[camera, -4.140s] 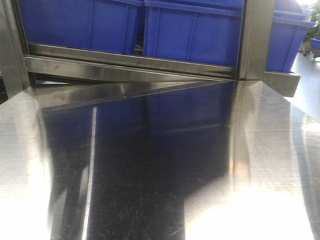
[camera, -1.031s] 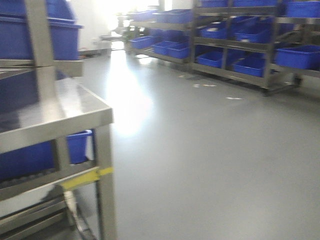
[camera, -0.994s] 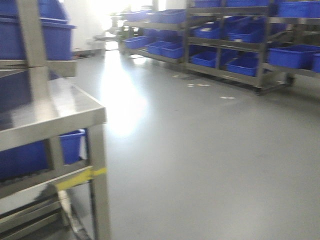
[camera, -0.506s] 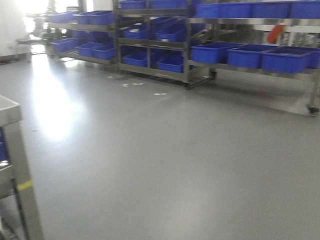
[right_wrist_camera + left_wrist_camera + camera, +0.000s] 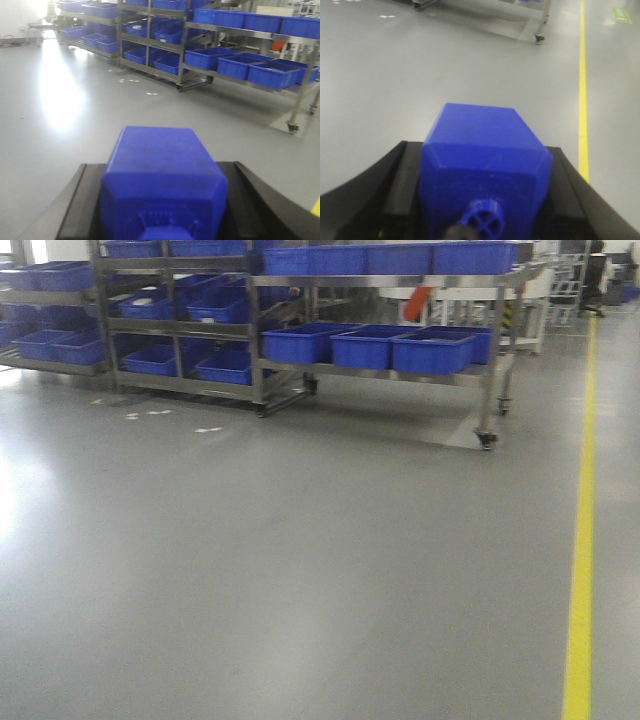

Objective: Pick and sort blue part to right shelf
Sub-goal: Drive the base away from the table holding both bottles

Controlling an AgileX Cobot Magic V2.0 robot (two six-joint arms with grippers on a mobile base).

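In the left wrist view my left gripper [image 5: 482, 200] is shut on a blue part [image 5: 482, 160], a solid-blue bottle-shaped block with its capped neck toward the camera. In the right wrist view my right gripper [image 5: 162, 205] is shut on a second blue part [image 5: 160, 175] of the same shape. Both parts are held above grey floor. Steel racks with large blue bins [image 5: 390, 345] stand across the room in the front view and in the right wrist view [image 5: 240, 62]. No gripper shows in the front view.
Open grey floor [image 5: 300, 560] lies between me and the racks. A yellow floor line [image 5: 582, 540] runs along the right, also seen in the left wrist view [image 5: 583, 90]. A rack's caster wheel [image 5: 487, 440] stands at its near corner. More racks extend to the left [image 5: 60, 330].
The front view has swung right: the steel table and its bins left the frame, and the far racks and the yellow line came into view.
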